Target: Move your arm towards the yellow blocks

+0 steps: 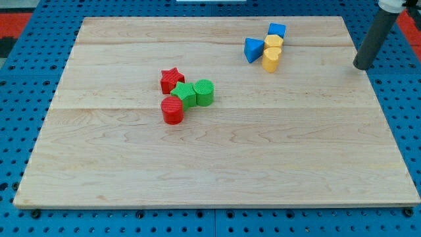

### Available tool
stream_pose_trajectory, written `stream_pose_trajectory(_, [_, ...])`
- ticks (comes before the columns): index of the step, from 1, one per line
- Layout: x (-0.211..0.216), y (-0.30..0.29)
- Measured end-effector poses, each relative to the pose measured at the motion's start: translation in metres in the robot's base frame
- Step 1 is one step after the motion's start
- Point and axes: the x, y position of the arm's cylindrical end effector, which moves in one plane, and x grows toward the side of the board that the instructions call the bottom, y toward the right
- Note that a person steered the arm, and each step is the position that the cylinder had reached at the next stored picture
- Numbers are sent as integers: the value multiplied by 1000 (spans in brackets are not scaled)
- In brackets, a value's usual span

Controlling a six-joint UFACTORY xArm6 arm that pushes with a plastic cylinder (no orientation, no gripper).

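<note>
Two yellow blocks sit near the view's top right: a yellow block (273, 43) and a yellow cylinder-like block (271, 58) just below it. A blue block (277, 29) touches them above and a blue triangular block (252, 49) touches them on the left. My tip (361, 67) is at the board's right edge, well to the right of the yellow blocks and apart from them.
A cluster lies left of centre: a red star (172, 79), a green block (185, 95), a green cylinder (204, 92) and a red cylinder (172, 110). The wooden board (217, 164) rests on a blue perforated base (13, 79).
</note>
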Motion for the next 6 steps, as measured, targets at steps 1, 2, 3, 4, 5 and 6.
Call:
stream_pose_trajectory(1, [5,3])
stream_pose_trajectory(2, [5,3])
stream_pose_trajectory(3, [5,3])
stream_pose_trajectory(4, [-10,-9])
stream_pose_trajectory(5, [-54,-74])
stream_pose_trajectory(6, [-32,-144])
